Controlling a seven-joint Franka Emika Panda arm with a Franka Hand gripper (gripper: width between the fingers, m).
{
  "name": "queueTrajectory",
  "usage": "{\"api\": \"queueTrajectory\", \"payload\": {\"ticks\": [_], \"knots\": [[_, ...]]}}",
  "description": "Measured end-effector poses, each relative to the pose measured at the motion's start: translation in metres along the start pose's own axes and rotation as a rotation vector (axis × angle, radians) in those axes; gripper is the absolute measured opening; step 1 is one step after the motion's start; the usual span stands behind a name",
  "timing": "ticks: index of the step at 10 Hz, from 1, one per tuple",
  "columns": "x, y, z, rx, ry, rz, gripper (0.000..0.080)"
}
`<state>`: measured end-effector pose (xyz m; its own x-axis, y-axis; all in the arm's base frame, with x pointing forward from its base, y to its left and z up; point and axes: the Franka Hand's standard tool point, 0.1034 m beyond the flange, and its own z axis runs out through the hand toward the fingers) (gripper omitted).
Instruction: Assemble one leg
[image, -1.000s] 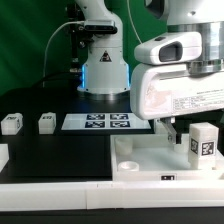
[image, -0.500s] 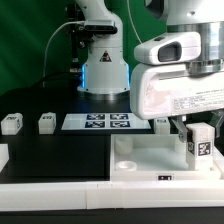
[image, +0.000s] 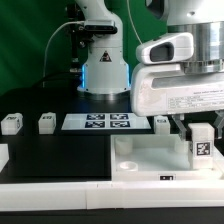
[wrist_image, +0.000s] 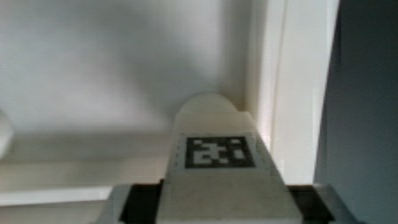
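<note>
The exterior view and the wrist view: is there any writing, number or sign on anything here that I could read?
No word or number can be read.
Leg: black-and-white square tag, a pattern, no letters.
Marker board: four such tags, patterns only.
Three small blocks: tags, too small to read.
Label on the robot's hand: lines of print, too blurred to read.
Tray: small dark mark on its front edge, too small to read.

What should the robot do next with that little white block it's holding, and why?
Probably turn the leg to screw it in, then let go and re-grip. The gripper is shut on it, upright over the tray's corner on the exterior view's right, and the wrist view shows it close beside the tray wall. Whether it is seated cannot be told.
</note>
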<state>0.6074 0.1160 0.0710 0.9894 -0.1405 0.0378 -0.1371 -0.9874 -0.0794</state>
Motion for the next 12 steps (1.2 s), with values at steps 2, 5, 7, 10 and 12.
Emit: {"api": "queueTrajectory", "payload": {"ticks": [2, 5, 7, 10, 12], "knots": [[-0.0007, -0.0026, 0.0001, -0.001, 0.011, 0.258, 0.0291], [-0.0011, -0.0045, -0.0001, -0.002, 0.014, 0.604, 0.0291], [-0.0015, -0.0060, -0.0002, -0.003, 0.017, 0.799, 0.0292], [-0.0038, -0.0103, -0.0006, -0.014, 0.020, 1.193, 0.0292], [-0.0041, -0.0092, 0.0005, -0.005, 0.010, 1.347, 0.0292]]}}
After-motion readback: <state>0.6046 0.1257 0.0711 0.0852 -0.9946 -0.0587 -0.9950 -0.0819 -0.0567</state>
